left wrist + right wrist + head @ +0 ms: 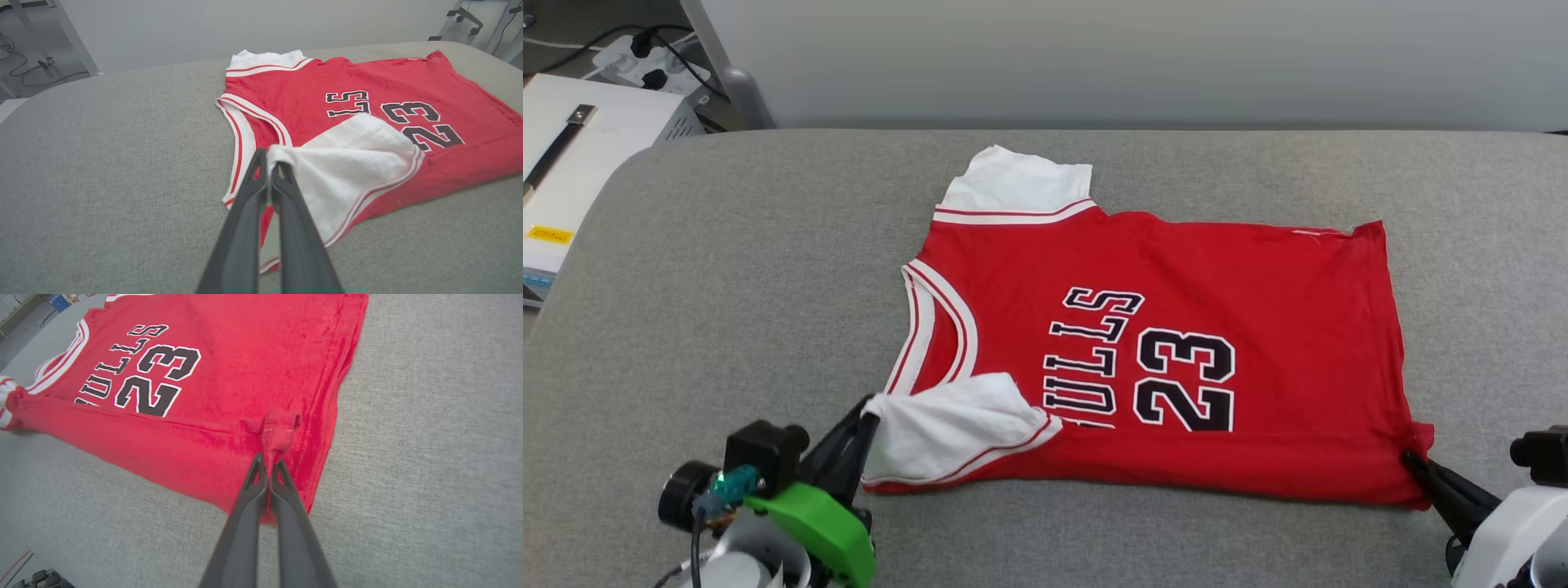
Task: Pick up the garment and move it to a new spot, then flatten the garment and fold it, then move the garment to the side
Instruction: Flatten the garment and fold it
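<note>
Shirt: the shirt (1176, 343) lies front-up at mid-table, its near sleeve turned in over the chest.
Left pincer (870, 420): clamped on the near white sleeve.
Right pincer (1409, 459): clamped on the near hem corner.
Progress: it looks flattened, with the first fold starting; the remaining folds and the move aside are left.
Table (727, 286): grey woven cover, rounded corners.
Room: pale wall (1135, 57); white box (572, 163) and cables beyond the far left corner.

A grey fabric tabletop (727, 286) runs back to a pale wall (1094, 57). Off its left corner sits a white box (605, 131) with a yellow label (549, 235), near a power strip (645, 61).
</note>
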